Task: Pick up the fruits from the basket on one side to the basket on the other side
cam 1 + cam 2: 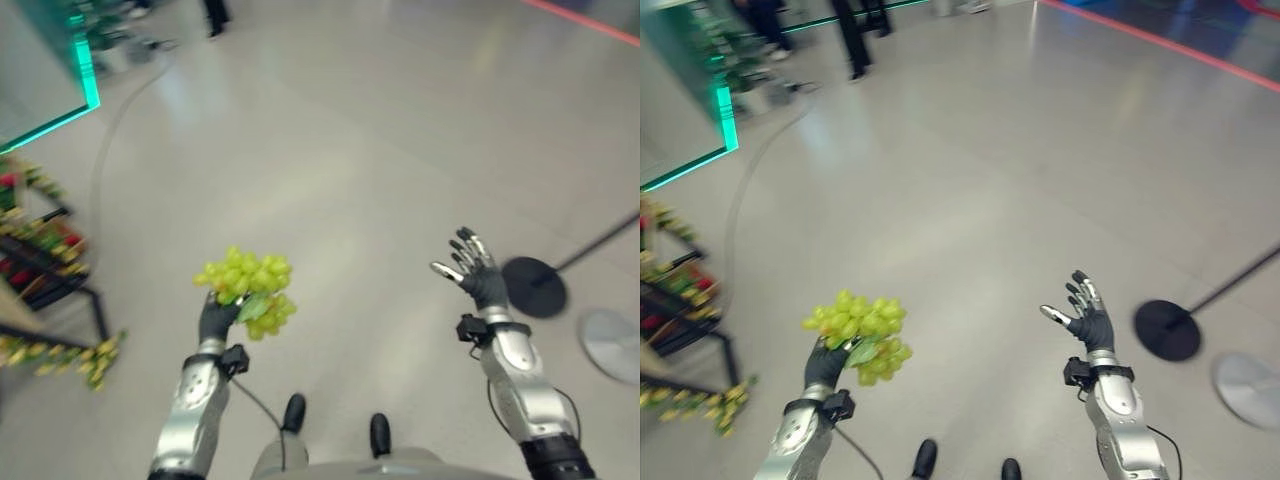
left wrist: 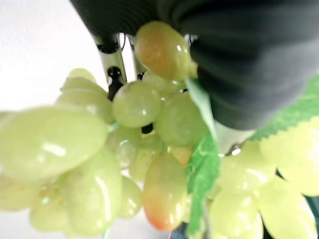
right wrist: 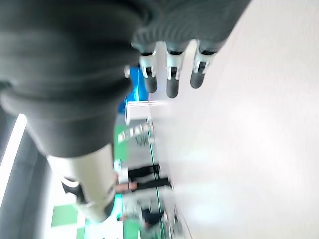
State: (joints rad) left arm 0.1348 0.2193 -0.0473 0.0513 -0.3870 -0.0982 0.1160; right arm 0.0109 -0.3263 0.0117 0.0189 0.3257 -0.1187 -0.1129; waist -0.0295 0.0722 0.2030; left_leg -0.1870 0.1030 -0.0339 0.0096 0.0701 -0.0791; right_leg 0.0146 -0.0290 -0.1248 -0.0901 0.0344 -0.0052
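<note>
Green grapes (image 1: 248,287), a bunch lying crosswise, are clasped by the left hand (image 1: 214,318); the right hand (image 1: 478,270) is held spread; a leaf (image 2: 202,169) is seen up close.

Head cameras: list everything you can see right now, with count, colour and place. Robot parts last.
Grape bunch: one, yellow-green with a green leaf, held up in the left hand, above the floor.
Rack: one, dark frame with red and yellow-green items I cannot identify, at the far left edge.
Round stand base: one, black with a thin pole, on the floor beyond the right hand.
Disc: one, grey, on the floor at the right edge.
People: dark legs, count unclear, far across the floor.
Left hand: curled round the grapes.
Right hand: open, empty, raised.
</note>
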